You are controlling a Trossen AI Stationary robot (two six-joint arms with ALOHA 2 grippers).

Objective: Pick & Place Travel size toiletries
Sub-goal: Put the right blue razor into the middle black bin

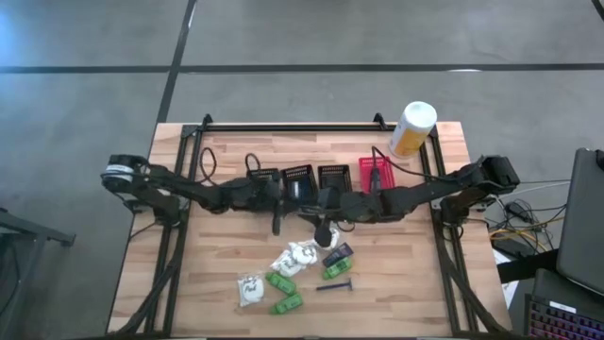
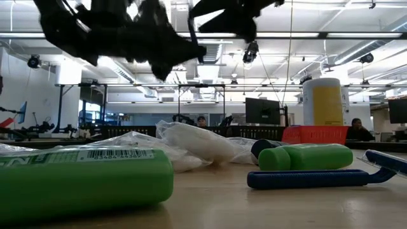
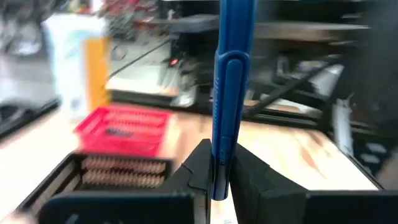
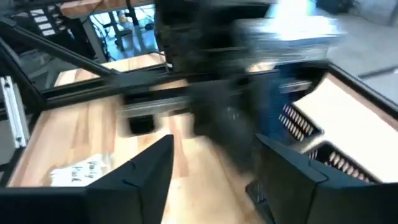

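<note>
Low view first: nearest on the table (image 1: 226, 170) lie the travel size toiletries (image 1: 293, 274), green bottles (image 2: 82, 181), white wrapped lumps (image 2: 191, 141) and a blue razor (image 2: 318, 177). They look light; the wrappers seem slippery and soft, so I'd pinch across a firm middle. Farther back, over the black baskets (image 1: 298, 176), the left pincer (image 3: 219, 177) is clamped on a stiff blue handle (image 3: 231, 93), upright. Beside it the right pincer (image 4: 214, 168) stands apart, holding nothing.
</note>
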